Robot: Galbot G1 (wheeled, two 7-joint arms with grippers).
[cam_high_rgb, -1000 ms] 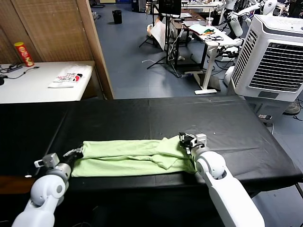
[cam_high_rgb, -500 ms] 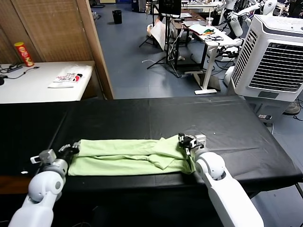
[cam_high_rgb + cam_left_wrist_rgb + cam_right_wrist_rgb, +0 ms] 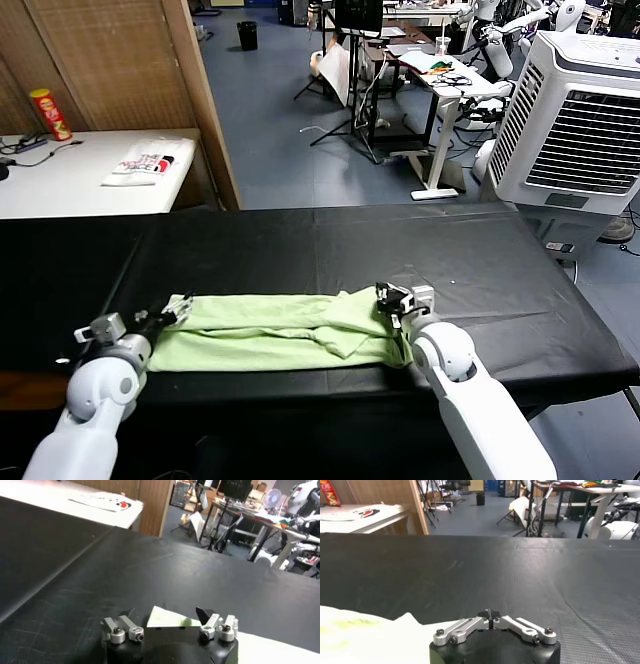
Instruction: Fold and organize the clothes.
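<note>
The clothes, a pale lime-green shirt [image 3: 280,330], lie folded into a long flat strip along the front of the black table [image 3: 420,245]. My left gripper [image 3: 172,308] stands open at the strip's left end. In the left wrist view a corner of the shirt [image 3: 170,620] lies flat between the spread fingers of the left gripper [image 3: 165,616], and nothing is pinched. My right gripper [image 3: 393,298] sits at the strip's right end, shut. In the right wrist view the pads of the right gripper [image 3: 490,615] pinch the shirt's right end, and the rest of the shirt [image 3: 365,632] lies beside it.
A white side table [image 3: 60,185] at the far left holds a white printed flat item [image 3: 145,163] and a red can [image 3: 50,113]. A wooden partition [image 3: 130,60] stands behind it. A white air cooler [image 3: 575,110] stands at the far right. The black table's front edge runs just below the shirt.
My left gripper has opened and let go of the shirt's left end, drew back to the left, then came back toward the cloth. The right gripper has stayed put.
</note>
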